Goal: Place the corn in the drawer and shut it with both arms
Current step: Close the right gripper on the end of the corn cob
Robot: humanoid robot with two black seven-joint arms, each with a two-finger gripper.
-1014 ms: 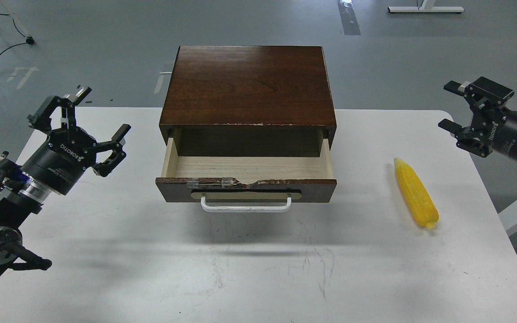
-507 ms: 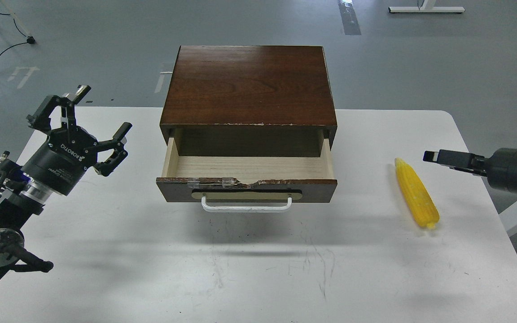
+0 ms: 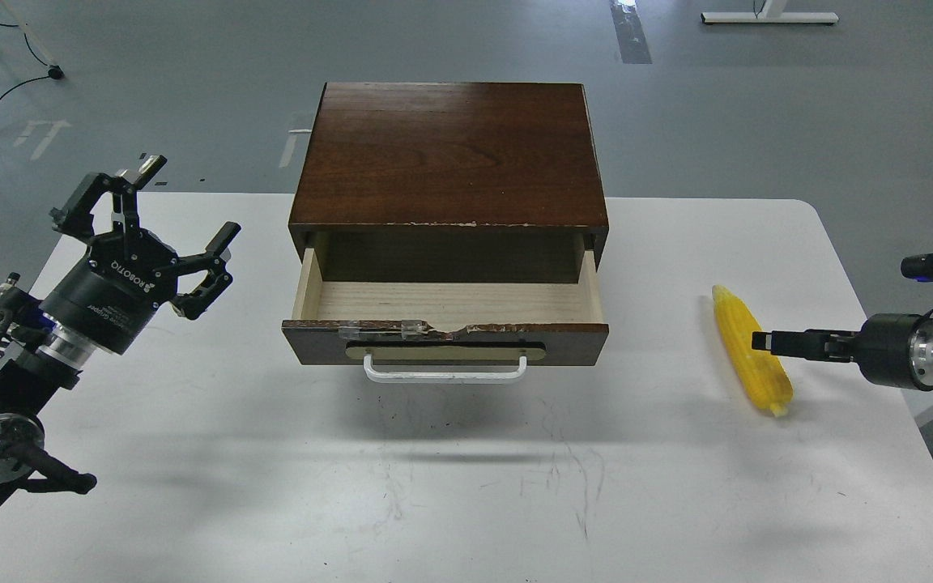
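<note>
Right gripper [image 3: 760,341] is now lower but still above the table, tip right at the corn [image 3: 751,350] mid-body, seen edge-on so I can't tell how far the fingers are spread or whether they touch it; nothing visibly held. A second ago it was up high and off to the right with fingers clearly spread, half a second ago turned side-on and lower, so it's rolled its wrist and dropped in toward the corn: looks like the approach to a grasp, pick not made yet. Corn hasn't moved, lying on the white table [image 3: 466,486] right of the cabinet [image 3: 448,154], narrow end pointing away from me. Left gripper [image 3: 175,235] holds the same pose left of the drawer [image 3: 444,344], fingers wide apart, empty. Drawer is pulled out, pale inside bare, handle [image 3: 445,371] facing me, so it's ready to receive. Count: one corn, one open drawer, one cabinet, two arms, two grippers.
</note>
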